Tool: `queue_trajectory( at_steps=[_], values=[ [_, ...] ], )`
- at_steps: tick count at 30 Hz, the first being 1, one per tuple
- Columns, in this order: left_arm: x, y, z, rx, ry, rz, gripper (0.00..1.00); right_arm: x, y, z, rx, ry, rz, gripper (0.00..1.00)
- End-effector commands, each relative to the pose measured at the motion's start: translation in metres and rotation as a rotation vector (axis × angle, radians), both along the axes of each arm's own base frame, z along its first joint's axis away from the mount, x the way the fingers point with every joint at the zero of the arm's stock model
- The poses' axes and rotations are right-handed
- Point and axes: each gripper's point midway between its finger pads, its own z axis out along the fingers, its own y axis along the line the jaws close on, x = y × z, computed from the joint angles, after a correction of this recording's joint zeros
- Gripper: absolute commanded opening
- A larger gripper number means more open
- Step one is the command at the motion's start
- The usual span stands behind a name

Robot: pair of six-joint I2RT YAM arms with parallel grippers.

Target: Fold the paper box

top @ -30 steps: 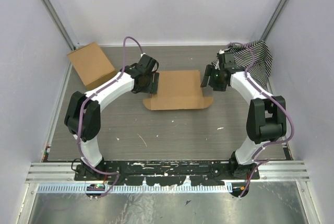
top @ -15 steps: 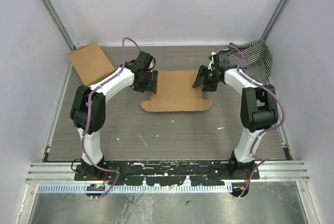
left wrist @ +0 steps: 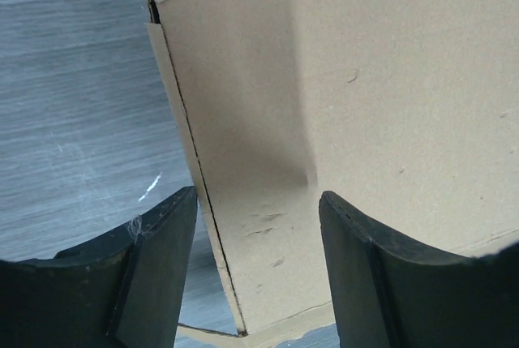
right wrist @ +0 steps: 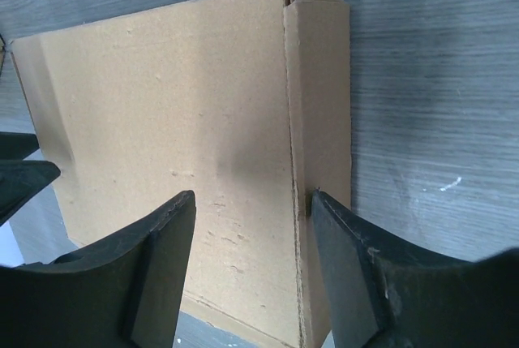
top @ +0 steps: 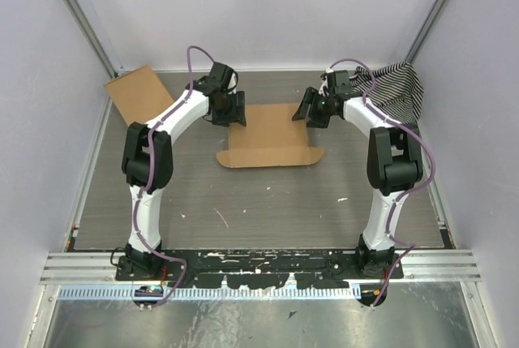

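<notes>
The paper box (top: pixel 268 137) sits largely folded up in the middle of the table, plain brown, with small tabs at its near corners. My left gripper (top: pixel 236 109) is at its far left edge and my right gripper (top: pixel 306 109) at its far right edge. In the left wrist view the left gripper (left wrist: pixel 258 238) is open, its fingers (left wrist: pixel 158 271) straddling the creased side flap of the box (left wrist: pixel 340 80). Seen from the right wrist, the right gripper (right wrist: pixel 253 238) is also open over the box (right wrist: pixel 170 113), one fingertip against the narrow side flap (right wrist: pixel 320 96).
A smaller plain cardboard rectangle (top: pixel 139 98) leans in the back left corner. A black-and-white striped cloth (top: pixel 399 88) is bunched at the back right, just behind the right arm. Walls close the table in on three sides.
Both grippers have moved toward the back of the table and inward along the box's side edges. The box has slid slightly to the left.
</notes>
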Motion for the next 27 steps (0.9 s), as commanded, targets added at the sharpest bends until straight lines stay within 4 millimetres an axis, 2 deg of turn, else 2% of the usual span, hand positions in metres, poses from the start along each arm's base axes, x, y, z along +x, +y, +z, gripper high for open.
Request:
queue_trajectory(
  at_steps=[1, 6, 8, 10, 14, 17, 19, 23, 27],
  values=[
    [0.012, -0.008, 0.011, -0.065, -0.001, -0.008, 0.68, 0.020, 0.026, 0.026, 0.082, -0.079, 0.024, 0.64],
    [0.031, -0.002, 0.025, -0.082, -0.045, 0.011, 0.68, 0.031, 0.035, 0.035, 0.080, -0.121, 0.014, 0.64],
    [0.039, 0.004, 0.032, -0.082, -0.058, 0.021, 0.71, 0.037, 0.033, 0.038, 0.062, -0.133, -0.008, 0.64],
    [0.044, 0.016, 0.038, -0.064, -0.062, 0.037, 0.75, 0.043, 0.023, 0.045, 0.014, -0.156, -0.048, 0.65],
    [0.041, 0.051, 0.052, -0.006, -0.082, 0.076, 0.81, 0.042, -0.010, 0.062, -0.108, -0.199, -0.141, 0.79],
    [0.023, 0.076, 0.053, 0.004, -0.082, 0.110, 0.83, 0.025, -0.027, 0.071, -0.166, -0.221, -0.155, 0.82],
    [0.006, 0.085, 0.051, -0.008, -0.082, 0.125, 0.83, 0.007, -0.027, 0.069, -0.173, -0.216, -0.122, 0.82],
    [-0.028, 0.085, 0.040, -0.069, -0.068, 0.145, 0.82, -0.033, -0.012, 0.057, -0.153, -0.199, -0.021, 0.83],
    [-0.042, 0.082, 0.036, -0.076, -0.100, 0.149, 0.81, -0.058, -0.004, 0.044, -0.216, -0.215, 0.029, 0.83]
  ],
)
